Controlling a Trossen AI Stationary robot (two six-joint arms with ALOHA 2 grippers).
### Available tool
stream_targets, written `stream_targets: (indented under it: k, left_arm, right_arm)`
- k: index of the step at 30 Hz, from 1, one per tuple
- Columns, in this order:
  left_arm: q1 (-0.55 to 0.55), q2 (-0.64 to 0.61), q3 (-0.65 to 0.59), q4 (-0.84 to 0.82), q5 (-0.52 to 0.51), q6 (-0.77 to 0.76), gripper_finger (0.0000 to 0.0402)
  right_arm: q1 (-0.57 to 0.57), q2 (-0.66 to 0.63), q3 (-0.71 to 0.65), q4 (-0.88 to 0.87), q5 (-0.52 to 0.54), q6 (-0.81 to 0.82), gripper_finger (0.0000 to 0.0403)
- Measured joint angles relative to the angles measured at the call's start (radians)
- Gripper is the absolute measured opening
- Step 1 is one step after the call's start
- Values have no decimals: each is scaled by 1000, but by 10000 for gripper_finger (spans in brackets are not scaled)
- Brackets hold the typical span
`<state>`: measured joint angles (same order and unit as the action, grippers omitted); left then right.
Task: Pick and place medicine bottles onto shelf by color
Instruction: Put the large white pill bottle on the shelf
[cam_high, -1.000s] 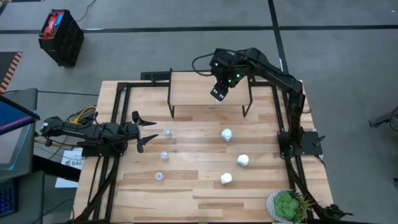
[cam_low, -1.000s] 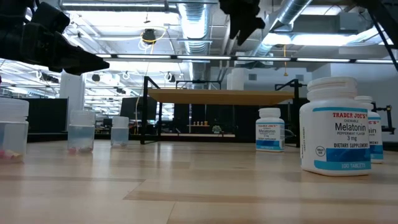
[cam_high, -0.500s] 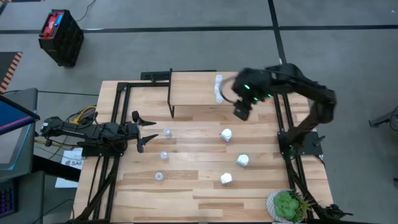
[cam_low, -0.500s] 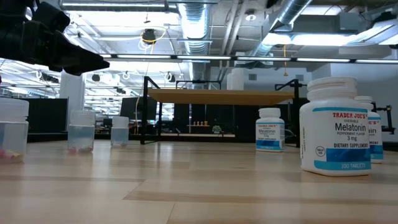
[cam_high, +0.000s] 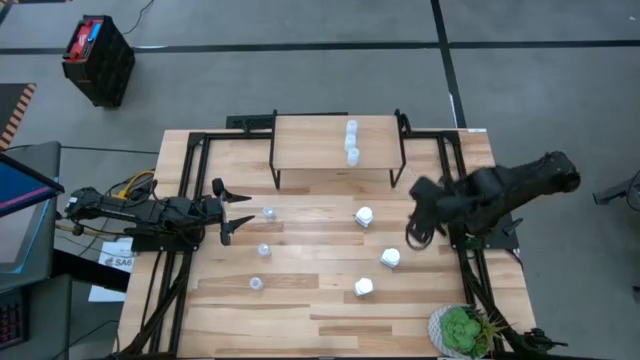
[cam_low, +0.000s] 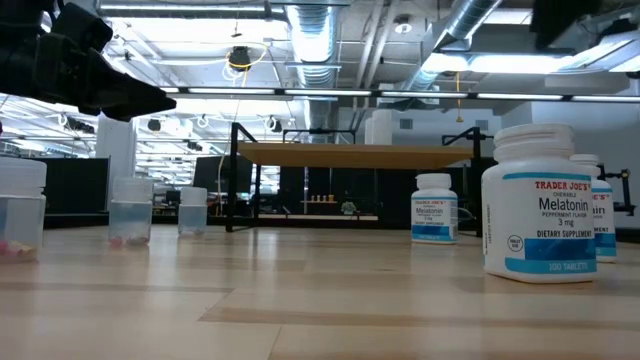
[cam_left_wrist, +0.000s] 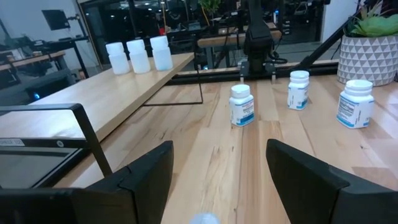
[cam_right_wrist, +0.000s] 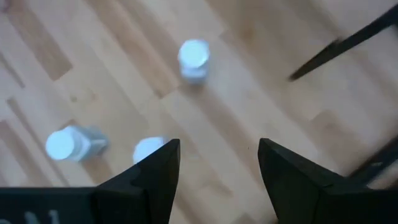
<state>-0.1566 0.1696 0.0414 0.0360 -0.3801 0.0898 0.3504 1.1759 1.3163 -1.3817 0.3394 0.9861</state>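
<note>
Pale planked wood table (cam_high: 320, 310), black frame rails along both sides. Shelf (cam_high: 310, 142) at the far edge: a light-wood board on thin black legs, long axis across the table.

Right arm (cam_high: 520, 185) folded low beside the shelf's right legs, forearm reaching in from the table's right edge. Right gripper (cam_high: 416, 222) angled down at the tabletop, fingers (cam_right_wrist: 155, 174) parted about halfway with nothing between them, just in front of the shelf's right leg.

Left arm (cam_high: 130, 212) stretched level, well to the shelf's left and a little in front. Left gripper (cam_high: 233, 212) pointing toward the table's middle, fingers (cam_left_wrist: 149, 174) spread partway, empty.

Potted plant (cam_high: 462, 330) far in front of the shelf, at the near right corner.

Three white bottles (cam_high: 364, 216) upright on the table in front of the shelf's right half: squarish bodies with round caps and blue-banded labels.

Three clear bottles (cam_high: 268, 213) upright in front of the shelf's left legs, pale and translucent.

Three small bottles (cam_high: 351, 141) on the shelf's right half, upright, touching, their row running front to back.
</note>
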Motion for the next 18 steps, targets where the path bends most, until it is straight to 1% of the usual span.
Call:
stream_targets:
  k: [3,5,9,15,18]
  left_arm:
    - [0,0,0,0,0,0,245]
    - [0,0,0,0,0,0,245]
    - [0,0,0,0,0,0,245]
    - [0,0,0,0,0,0,245]
    - [0,0,0,1,0,-23,245]
  right_arm:
    - [71,11,-74,93,0,68,239]
    - [108,35,-109,145,0,86,239]
    - [157,112,-131,177,0,88,239]
    - [163,247,-131,230,0,90,239]
    - [151,303,-131,251,-27,87,239]
